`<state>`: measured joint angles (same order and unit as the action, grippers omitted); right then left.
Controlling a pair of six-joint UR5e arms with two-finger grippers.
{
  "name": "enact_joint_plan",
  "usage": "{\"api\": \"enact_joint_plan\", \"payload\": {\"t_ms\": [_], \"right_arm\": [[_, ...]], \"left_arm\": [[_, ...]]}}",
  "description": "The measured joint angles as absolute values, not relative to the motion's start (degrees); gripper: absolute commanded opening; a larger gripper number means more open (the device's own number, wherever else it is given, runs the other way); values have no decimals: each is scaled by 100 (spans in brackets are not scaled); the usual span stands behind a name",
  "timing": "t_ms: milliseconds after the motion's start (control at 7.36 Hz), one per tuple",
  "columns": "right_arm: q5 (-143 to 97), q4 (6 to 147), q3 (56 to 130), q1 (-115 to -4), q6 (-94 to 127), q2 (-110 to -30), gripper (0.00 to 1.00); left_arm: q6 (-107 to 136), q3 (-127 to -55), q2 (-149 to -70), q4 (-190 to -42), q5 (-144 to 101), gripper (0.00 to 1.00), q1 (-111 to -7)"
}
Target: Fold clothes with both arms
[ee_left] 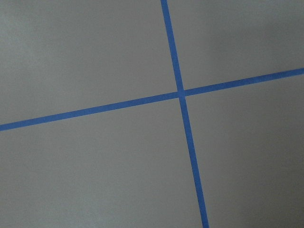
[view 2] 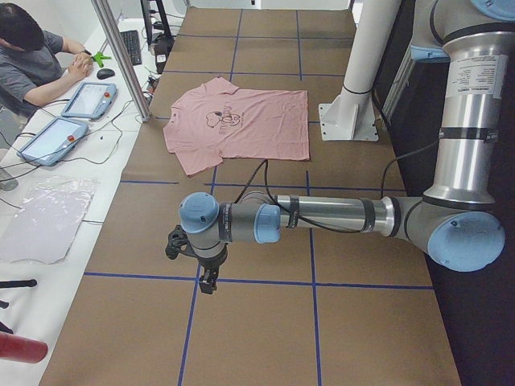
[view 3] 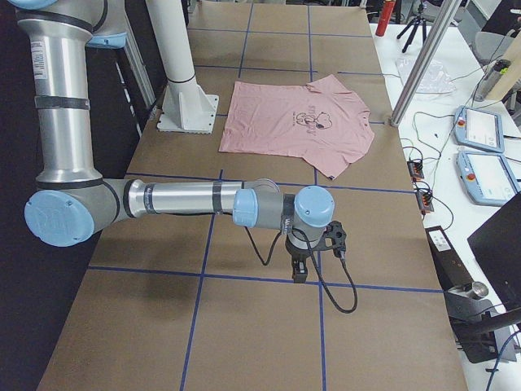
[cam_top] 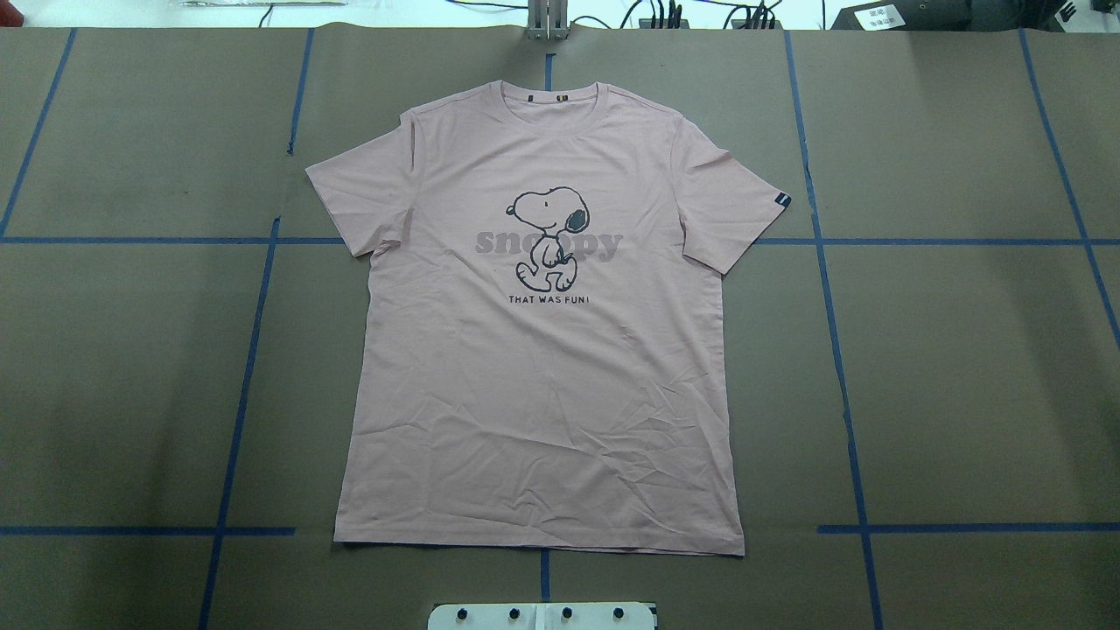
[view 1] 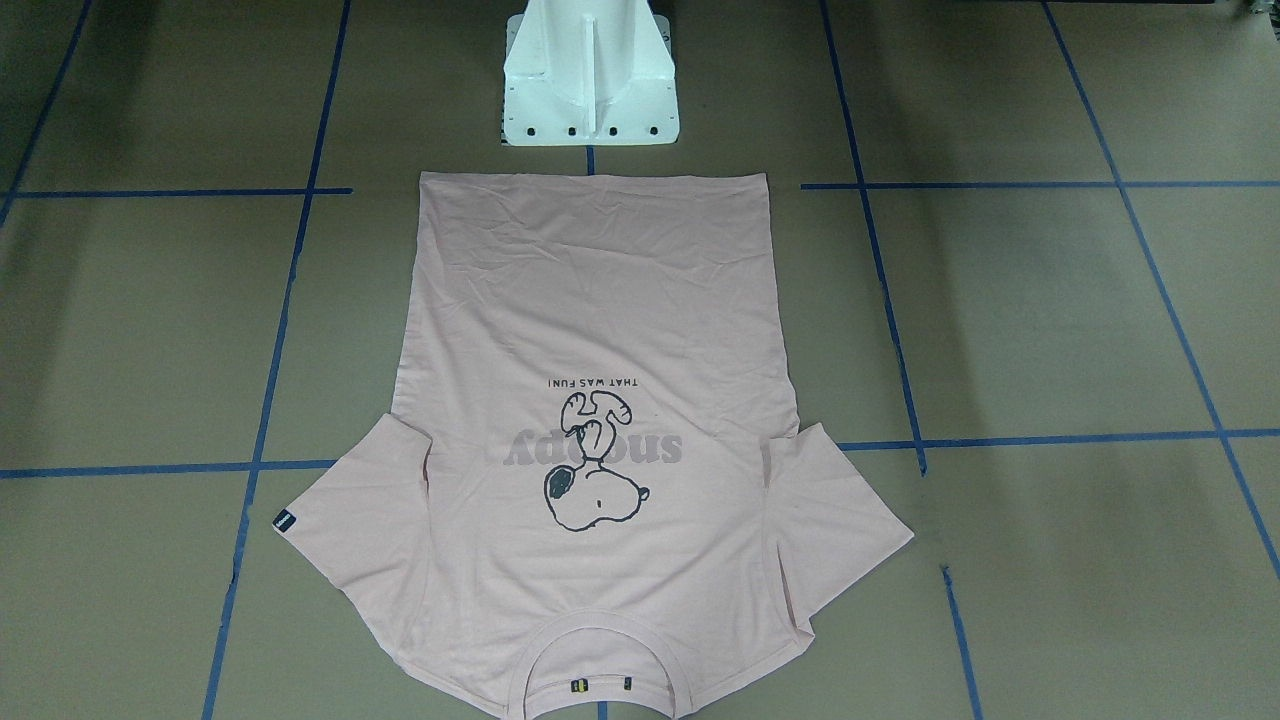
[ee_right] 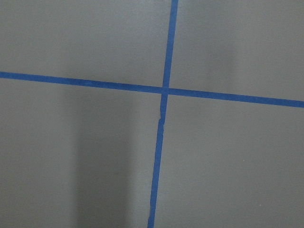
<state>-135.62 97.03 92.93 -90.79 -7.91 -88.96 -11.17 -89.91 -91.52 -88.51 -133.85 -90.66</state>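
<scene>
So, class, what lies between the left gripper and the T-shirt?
Nothing but brown table and blue tape lines separates the left gripper from the T-shirt in the exterior left view.

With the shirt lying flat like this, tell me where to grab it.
The shirt lies flat, print up, so only edges can be pinched. Probably best: the left sleeve and right sleeve, which stick out sideways; come at each from its outer side, low along the table.
</scene>
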Motion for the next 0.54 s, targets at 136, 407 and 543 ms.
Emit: {"api": "enact_joint_plan", "payload": {"t_ms": [136, 407, 543], "right_arm": [[-13557, 9702, 9307, -9079, -793, -8886, 100], [-13551, 9696, 9380, -9075, -790, -8856, 100], [-13551, 9693, 9456, -9054, -793, -8818, 100]], "left_arm": [[-1116, -8990, -9151, -8854, -13386, 100, -9065], [-1120, -8982, -9174, -8905, -13389, 100, -9064], [-1113, -9006, -9279, -8925, -13389, 100, -9060]]}}
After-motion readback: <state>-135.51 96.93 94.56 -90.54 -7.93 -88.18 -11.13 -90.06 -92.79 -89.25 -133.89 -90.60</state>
